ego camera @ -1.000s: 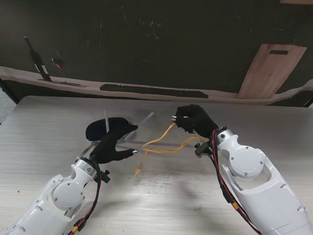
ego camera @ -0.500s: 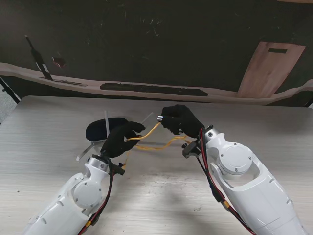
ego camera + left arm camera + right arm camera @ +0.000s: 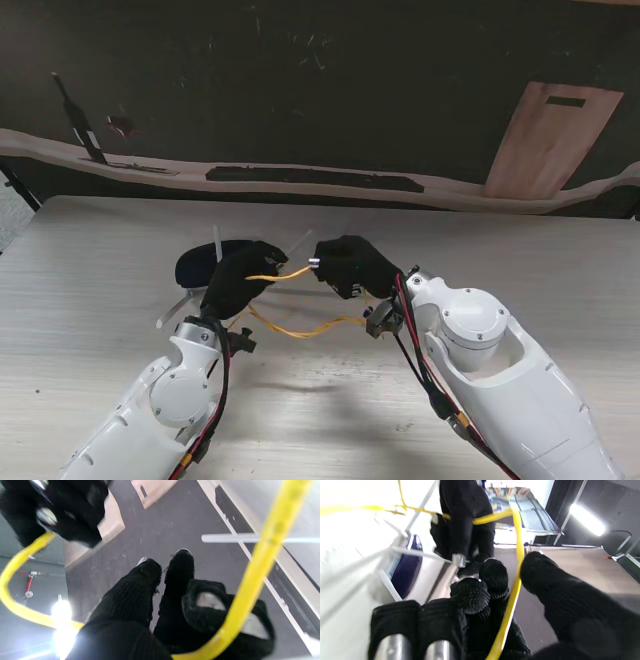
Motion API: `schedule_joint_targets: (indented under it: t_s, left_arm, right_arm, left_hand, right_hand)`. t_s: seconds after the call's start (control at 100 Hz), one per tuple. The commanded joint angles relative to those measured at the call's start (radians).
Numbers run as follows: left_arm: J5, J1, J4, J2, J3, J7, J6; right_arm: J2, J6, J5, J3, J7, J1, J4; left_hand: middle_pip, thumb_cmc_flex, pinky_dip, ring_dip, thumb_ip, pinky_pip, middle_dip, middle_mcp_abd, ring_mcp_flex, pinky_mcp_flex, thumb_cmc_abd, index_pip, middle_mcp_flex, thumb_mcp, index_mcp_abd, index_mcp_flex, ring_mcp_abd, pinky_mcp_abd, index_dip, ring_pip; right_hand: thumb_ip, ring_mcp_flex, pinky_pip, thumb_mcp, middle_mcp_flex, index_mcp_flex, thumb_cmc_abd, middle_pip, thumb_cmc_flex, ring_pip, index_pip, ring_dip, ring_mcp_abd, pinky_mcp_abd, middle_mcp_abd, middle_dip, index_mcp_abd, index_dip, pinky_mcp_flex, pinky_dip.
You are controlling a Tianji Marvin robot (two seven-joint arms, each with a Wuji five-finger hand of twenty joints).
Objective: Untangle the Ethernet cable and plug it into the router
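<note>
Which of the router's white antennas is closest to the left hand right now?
The upright antenna at the dark router, just left of the left hand. The slanted antenna lies farther from me, toward the right hand.

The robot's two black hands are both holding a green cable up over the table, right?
Not quite: the cable is yellow, not green. The stand view shows it, and both wrist views agree. The rest holds: the left hand and the right hand both grip it above the table.
</note>
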Motion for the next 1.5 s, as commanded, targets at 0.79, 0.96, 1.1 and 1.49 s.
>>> schedule_joint_targets:
  t_s: [0.79, 0.96, 1.1, 1.49]
  left_arm:
    - [0.208, 0.112, -0.089, -0.033, -0.113, 0.307, 0.182]
    - [0.257, 0.106, -0.072, -0.029, -0.113, 0.338, 0.219]
    - [0.292, 0.105, -0.064, -0.022, -0.114, 0.346, 0.244]
    - [0.404, 0.112, -0.053, -0.001, -0.125, 0.374, 0.324]
  right_arm:
    - [0.144, 0.121, -0.384, 0.047, 0.386, 0.032, 0.001]
    - [0.145, 0.088, -0.475, 0.098, 0.356, 0.003, -0.014]
    - [0.146, 0.056, -0.564, 0.134, 0.330, -0.013, -0.024]
    - [0.135, -0.046, -0.823, 0.212, 0.217, -0.059, -0.039]
  left_hand:
    - [0.107, -0.018, 0.123, 0.025, -0.012, 0.258, 0.068, 0.007, 0.044, 0.057, 0.008, 0.010, 0.078, 0.017, 0.005, 0.024, 0.097, -0.176, -0.002, 0.182]
    - [0.109, -0.021, 0.133, 0.025, -0.011, 0.258, 0.074, 0.006, 0.043, 0.057, 0.006, 0.005, 0.081, 0.017, 0.004, 0.029, 0.102, -0.173, -0.006, 0.185]
    - [0.110, -0.020, 0.137, 0.024, -0.009, 0.258, 0.078, 0.004, 0.043, 0.056, 0.002, 0.004, 0.083, 0.021, 0.000, 0.036, 0.101, -0.172, -0.006, 0.186]
    - [0.125, -0.062, 0.110, 0.014, 0.022, 0.258, 0.093, -0.025, 0.043, 0.054, -0.069, 0.038, 0.088, 0.170, 0.000, 0.038, 0.100, -0.167, 0.007, 0.174]
  right_hand:
    - [-0.009, -0.039, 0.230, -0.146, 0.063, -0.158, 0.099, 0.106, 0.203, 0.017, -0.020, -0.055, -0.122, -0.112, 0.200, 0.068, -0.065, -0.230, 0.037, -0.008]
    - [-0.009, -0.039, 0.230, -0.151, 0.066, -0.156, 0.103, 0.108, 0.199, 0.017, -0.022, -0.052, -0.119, -0.109, 0.200, 0.068, -0.068, -0.232, 0.036, -0.007]
    - [-0.008, -0.039, 0.230, -0.148, 0.070, -0.153, 0.099, 0.109, 0.200, 0.019, -0.024, -0.049, -0.119, -0.108, 0.198, 0.067, -0.068, -0.235, 0.037, -0.005]
    - [-0.012, -0.038, 0.230, -0.120, 0.089, -0.138, 0.083, 0.112, 0.182, 0.022, -0.023, -0.034, -0.125, -0.112, 0.188, 0.060, -0.071, -0.248, 0.038, 0.013]
